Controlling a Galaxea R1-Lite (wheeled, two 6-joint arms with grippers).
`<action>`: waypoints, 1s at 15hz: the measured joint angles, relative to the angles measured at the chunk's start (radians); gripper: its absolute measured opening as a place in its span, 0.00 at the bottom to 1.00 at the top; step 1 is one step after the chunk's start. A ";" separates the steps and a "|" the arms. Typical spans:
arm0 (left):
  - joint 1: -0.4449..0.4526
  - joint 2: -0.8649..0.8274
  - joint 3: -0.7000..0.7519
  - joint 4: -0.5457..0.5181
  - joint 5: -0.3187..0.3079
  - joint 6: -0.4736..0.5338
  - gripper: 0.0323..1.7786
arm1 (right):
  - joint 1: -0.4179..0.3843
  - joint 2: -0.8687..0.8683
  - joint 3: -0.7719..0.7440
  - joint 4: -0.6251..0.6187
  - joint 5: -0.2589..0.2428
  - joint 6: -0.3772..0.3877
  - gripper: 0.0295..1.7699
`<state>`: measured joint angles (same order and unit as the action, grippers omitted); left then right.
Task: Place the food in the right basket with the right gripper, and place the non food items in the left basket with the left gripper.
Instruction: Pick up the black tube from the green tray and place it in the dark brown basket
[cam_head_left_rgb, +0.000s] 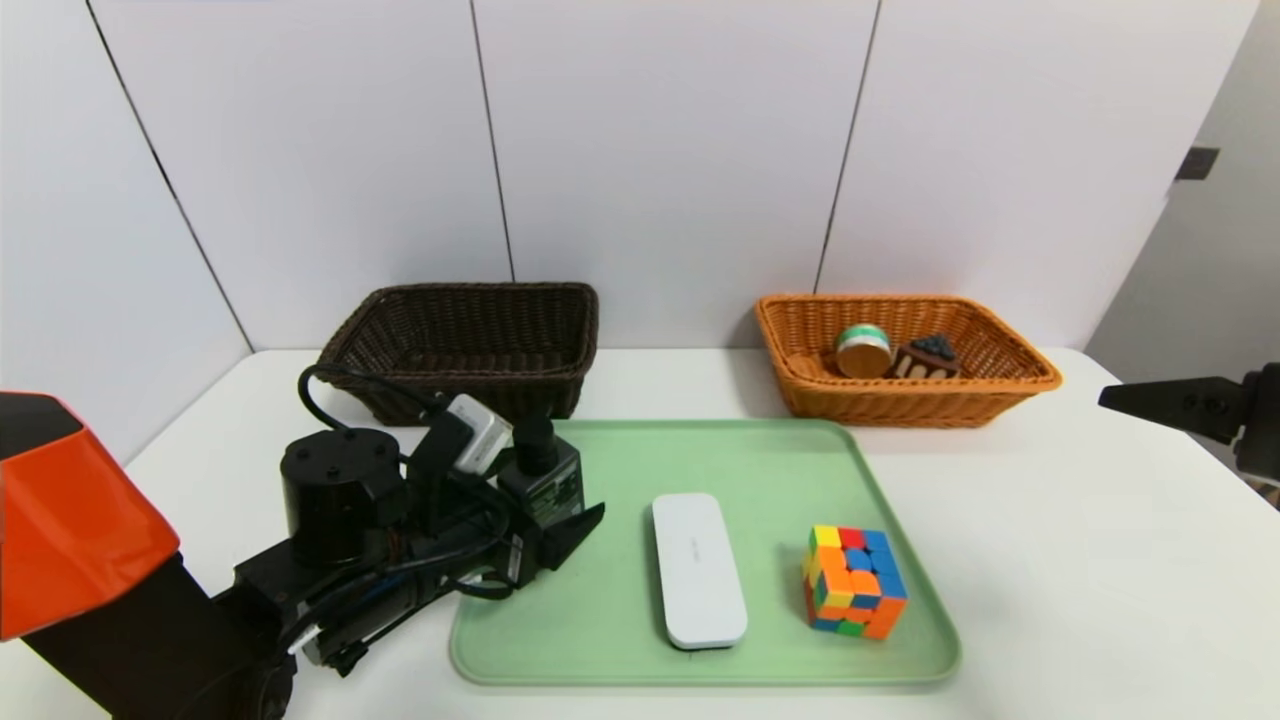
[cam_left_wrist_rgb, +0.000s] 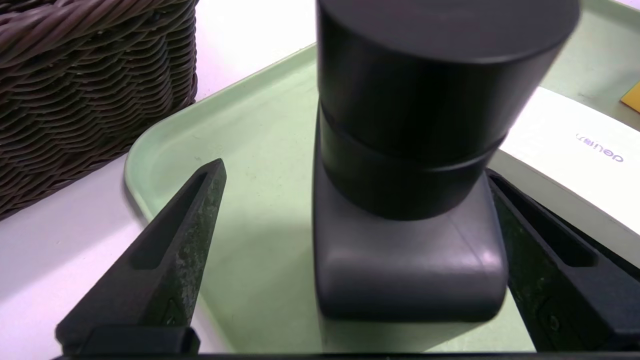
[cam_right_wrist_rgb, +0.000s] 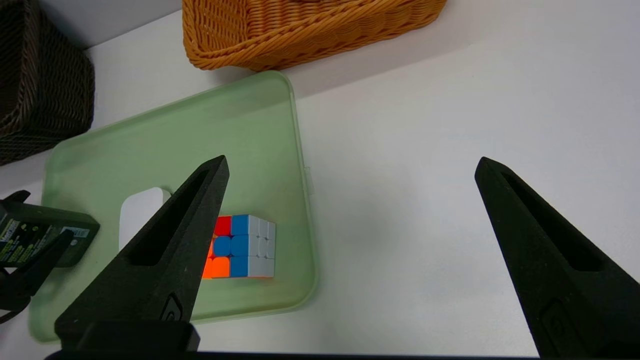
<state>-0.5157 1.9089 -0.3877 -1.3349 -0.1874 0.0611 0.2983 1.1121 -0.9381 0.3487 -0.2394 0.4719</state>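
A black bottle (cam_head_left_rgb: 545, 478) with a round cap stands upright on the left part of the green tray (cam_head_left_rgb: 760, 460). My left gripper (cam_head_left_rgb: 548, 512) is open and straddles it. In the left wrist view the bottle (cam_left_wrist_rgb: 405, 200) fills the gap: one finger (cam_left_wrist_rgb: 185, 235) stands apart from it, the other lies close against its far side. A white oblong case (cam_head_left_rgb: 698, 570) and a colourful puzzle cube (cam_head_left_rgb: 855, 582) also lie on the tray. My right gripper (cam_right_wrist_rgb: 352, 162) hangs open over bare table, right of the tray. The orange right basket (cam_head_left_rgb: 905, 405) holds a round green-banded snack (cam_head_left_rgb: 863, 350) and a chocolate cake piece (cam_head_left_rgb: 926, 358).
The dark brown left basket (cam_head_left_rgb: 465, 345) stands behind the tray's left corner, close to my left arm. White wall panels rise right behind both baskets. Bare white table (cam_head_left_rgb: 1080, 560) lies to the right of the tray.
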 joint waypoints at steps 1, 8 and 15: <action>0.000 0.001 0.000 0.000 0.001 0.000 0.93 | 0.000 0.001 0.000 0.000 0.000 -0.002 0.96; -0.001 -0.021 0.006 0.000 0.013 0.000 0.39 | 0.000 0.000 -0.002 0.000 -0.001 -0.006 0.96; -0.001 -0.132 -0.014 0.103 0.022 -0.013 0.34 | 0.000 0.000 -0.006 0.000 -0.002 -0.024 0.96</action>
<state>-0.5166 1.7770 -0.4017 -1.2319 -0.1657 0.0481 0.2987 1.1121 -0.9438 0.3483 -0.2415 0.4477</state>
